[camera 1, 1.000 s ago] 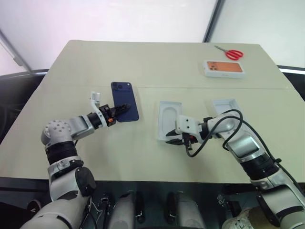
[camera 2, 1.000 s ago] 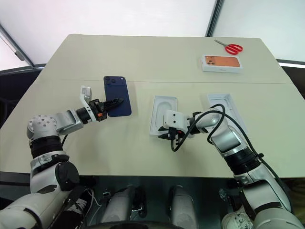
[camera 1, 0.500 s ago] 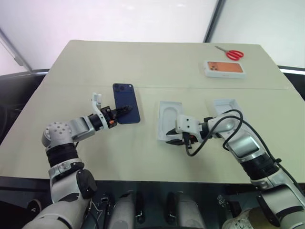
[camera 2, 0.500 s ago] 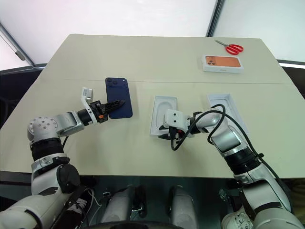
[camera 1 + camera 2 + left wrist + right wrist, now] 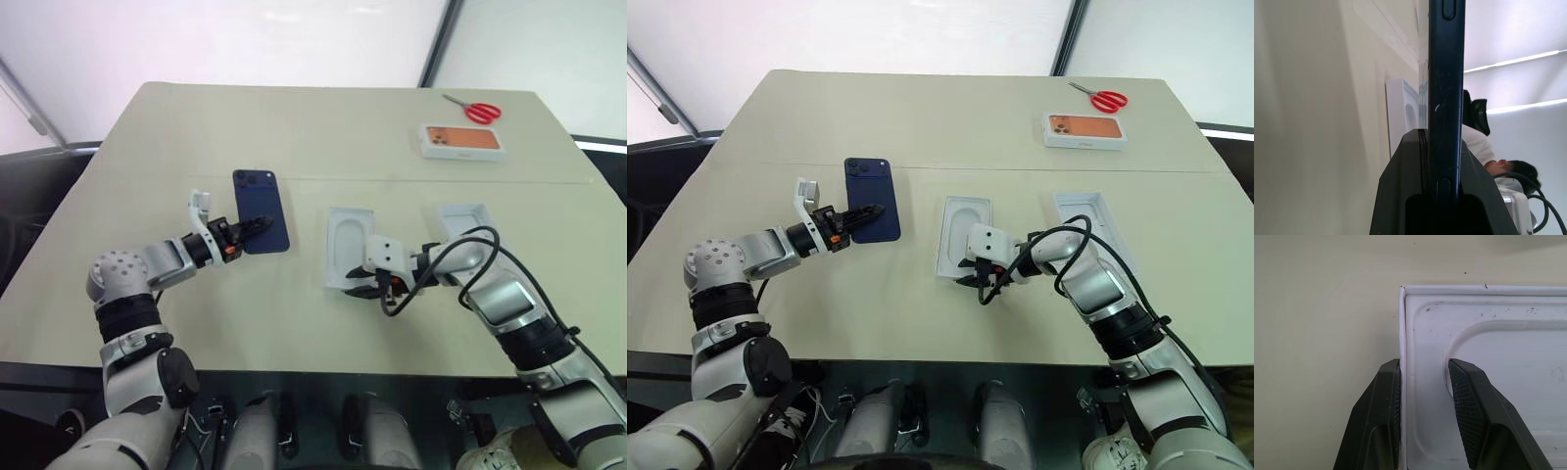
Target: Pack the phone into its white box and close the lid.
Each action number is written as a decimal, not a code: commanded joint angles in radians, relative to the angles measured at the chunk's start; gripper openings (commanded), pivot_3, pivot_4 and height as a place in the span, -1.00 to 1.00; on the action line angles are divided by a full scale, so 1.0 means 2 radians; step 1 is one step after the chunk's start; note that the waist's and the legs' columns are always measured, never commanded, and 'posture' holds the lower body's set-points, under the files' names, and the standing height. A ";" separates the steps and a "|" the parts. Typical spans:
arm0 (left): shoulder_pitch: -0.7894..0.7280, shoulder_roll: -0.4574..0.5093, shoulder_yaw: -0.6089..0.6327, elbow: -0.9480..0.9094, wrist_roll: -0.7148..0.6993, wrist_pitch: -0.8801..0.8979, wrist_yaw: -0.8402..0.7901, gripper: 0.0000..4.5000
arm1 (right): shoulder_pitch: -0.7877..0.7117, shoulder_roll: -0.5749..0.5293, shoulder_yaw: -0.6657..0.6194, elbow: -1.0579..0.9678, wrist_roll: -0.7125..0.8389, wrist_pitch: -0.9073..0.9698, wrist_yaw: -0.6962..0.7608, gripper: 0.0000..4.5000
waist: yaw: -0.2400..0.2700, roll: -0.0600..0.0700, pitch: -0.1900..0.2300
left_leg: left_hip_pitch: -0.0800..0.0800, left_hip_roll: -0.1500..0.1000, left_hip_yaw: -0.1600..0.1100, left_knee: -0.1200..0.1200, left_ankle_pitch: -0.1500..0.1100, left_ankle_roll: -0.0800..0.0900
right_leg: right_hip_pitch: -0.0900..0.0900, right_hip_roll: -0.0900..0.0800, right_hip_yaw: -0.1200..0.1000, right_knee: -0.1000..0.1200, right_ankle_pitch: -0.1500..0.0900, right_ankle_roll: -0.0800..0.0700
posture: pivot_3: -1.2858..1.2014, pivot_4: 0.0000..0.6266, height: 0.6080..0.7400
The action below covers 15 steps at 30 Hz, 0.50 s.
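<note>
Head eyes overlooking table (image 5: 294,137), wrists close-up

Both arms are built of silver-grey metallic segments joined by black bands, with rounded joint housings; the left arm's housing carries a ring of small dark screw holes. Behind the left gripper (image 5: 257,224) sits a black wrist section with a small orange mark, and beside that a white bracket stands up. Behind the right gripper (image 5: 355,277) is a white boxy block with two small dark dots, and from behind it a black cable loops back along the forearm. The gripper fingers (image 5: 1468,396) are black with finely ribbed pads.
</note>
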 commanded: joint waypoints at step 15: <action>-0.009 0.005 0.003 -0.026 -0.026 0.015 -0.002 -1.00 | 0.021 0.065 0.042 -0.056 -0.012 0.040 -0.036 -0.78 | -0.004 0.000 0.000 | 0.000 0.001 0.000 0.000 0.000 0.000 | 0.000 0.001 0.000 0.000 0.000 0.000 | 0.03 -0.52 0.96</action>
